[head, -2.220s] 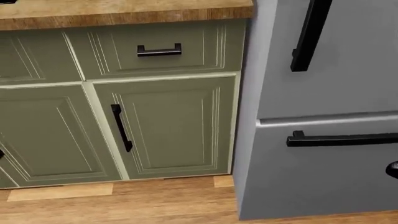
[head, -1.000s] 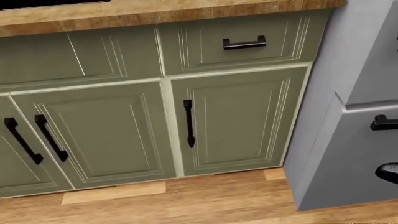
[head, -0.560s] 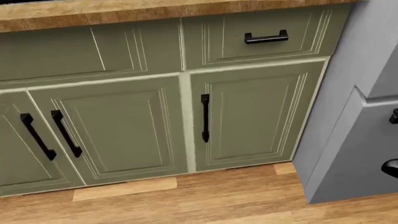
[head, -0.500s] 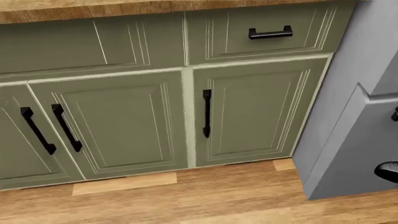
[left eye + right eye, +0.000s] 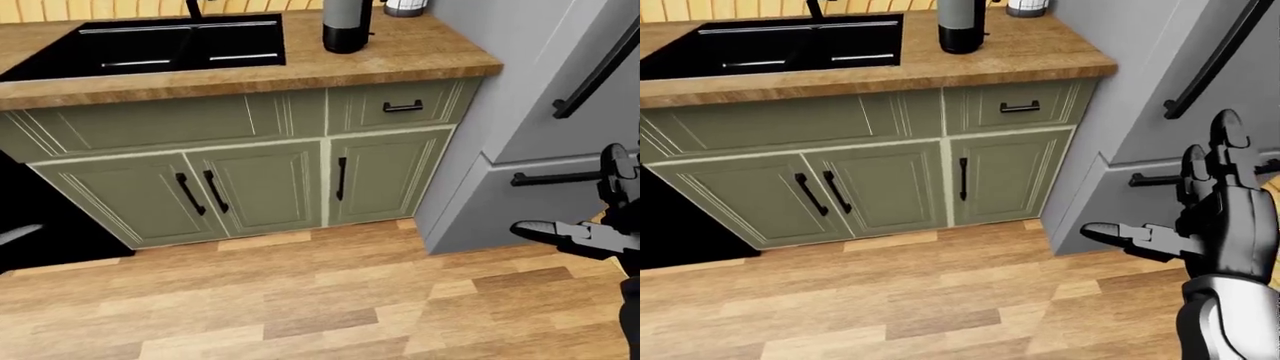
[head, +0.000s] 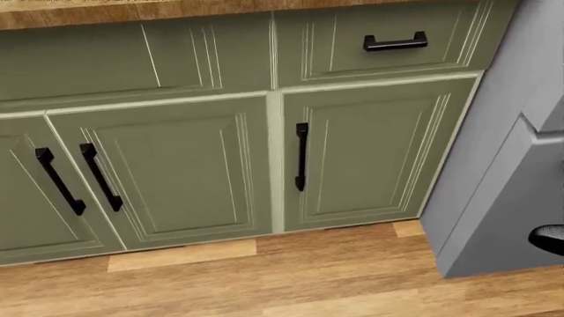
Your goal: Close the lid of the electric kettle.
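Observation:
The electric kettle (image 5: 346,27) is a grey and black cylinder on the wooden counter (image 5: 420,56), just right of the black sink (image 5: 150,45), at the top of the left-eye view. Its top is cut off by the picture's edge, so the lid does not show. My right hand (image 5: 1165,191) is open and empty, fingers spread, at the right of the right-eye view in front of the grey fridge (image 5: 1140,90), well below and right of the kettle. My left hand just shows at the left edge of the left-eye view.
Green cabinet doors with black handles (image 6: 301,165) and a drawer (image 6: 397,43) sit under the counter. The fridge (image 6: 502,165) stands right of them. A white and dark jar (image 5: 405,7) is beside the kettle. A black appliance (image 5: 30,225) stands at the left. The floor is wood planks (image 5: 300,300).
The camera has turned left: in the head view the cabinets and fridge have slid right, and two more door handles show at the left. My right hand stays at the right edge.

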Available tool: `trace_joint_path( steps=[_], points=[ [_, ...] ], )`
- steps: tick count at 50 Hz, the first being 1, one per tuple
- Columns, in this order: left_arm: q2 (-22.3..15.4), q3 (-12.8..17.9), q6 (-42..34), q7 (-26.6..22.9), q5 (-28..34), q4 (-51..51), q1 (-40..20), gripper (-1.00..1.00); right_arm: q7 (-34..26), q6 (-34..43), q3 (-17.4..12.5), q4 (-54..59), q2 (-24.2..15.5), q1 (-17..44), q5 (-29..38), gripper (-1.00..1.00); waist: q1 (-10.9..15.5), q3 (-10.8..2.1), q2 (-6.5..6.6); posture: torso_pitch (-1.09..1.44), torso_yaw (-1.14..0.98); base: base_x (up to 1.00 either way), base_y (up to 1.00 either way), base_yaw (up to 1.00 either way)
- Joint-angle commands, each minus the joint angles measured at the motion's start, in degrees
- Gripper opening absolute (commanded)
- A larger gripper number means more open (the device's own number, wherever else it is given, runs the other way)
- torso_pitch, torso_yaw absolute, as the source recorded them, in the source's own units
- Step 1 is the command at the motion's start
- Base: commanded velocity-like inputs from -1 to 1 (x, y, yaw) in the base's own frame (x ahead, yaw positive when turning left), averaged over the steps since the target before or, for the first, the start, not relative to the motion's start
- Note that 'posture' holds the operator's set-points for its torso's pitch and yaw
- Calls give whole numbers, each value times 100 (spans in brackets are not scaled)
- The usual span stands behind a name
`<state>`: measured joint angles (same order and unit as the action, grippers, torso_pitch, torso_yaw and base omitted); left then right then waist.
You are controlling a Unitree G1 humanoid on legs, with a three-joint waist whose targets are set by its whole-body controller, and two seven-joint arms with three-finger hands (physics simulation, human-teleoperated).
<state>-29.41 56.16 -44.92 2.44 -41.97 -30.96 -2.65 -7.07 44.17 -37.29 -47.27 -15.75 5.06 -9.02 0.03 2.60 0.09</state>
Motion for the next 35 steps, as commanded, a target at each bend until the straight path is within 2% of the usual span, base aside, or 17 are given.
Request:
trace_joint_path(
  steps=[1, 12, 22, 35],
  points=[
    [-142, 108, 132, 5, -58, -203, -71, 100, 23, -124, -43, -189, -82, 81, 8, 100, 0, -87, 29, 0, 0, 0, 0, 0],
    [-88, -4, 303, -94, 97, -53, -74, 100, 22, -173, 48, -149, -44, 68, 93, 100, 2, -99, 42, 0, 0, 0, 0, 0],
    [-125, 78, 192, -38, -1, -140, -80, 100, 30, -213, 65, -83, -29, 85, 114, 100, -7, -85, 36, 0, 0, 0, 0, 0],
    [-115, 41, 284, -93, 73, -74, -69, 100, 34, -132, 42, -151, -34, 84, 96, 100, -10, -65, 36, 0, 0, 0, 0, 0]
  ],
)
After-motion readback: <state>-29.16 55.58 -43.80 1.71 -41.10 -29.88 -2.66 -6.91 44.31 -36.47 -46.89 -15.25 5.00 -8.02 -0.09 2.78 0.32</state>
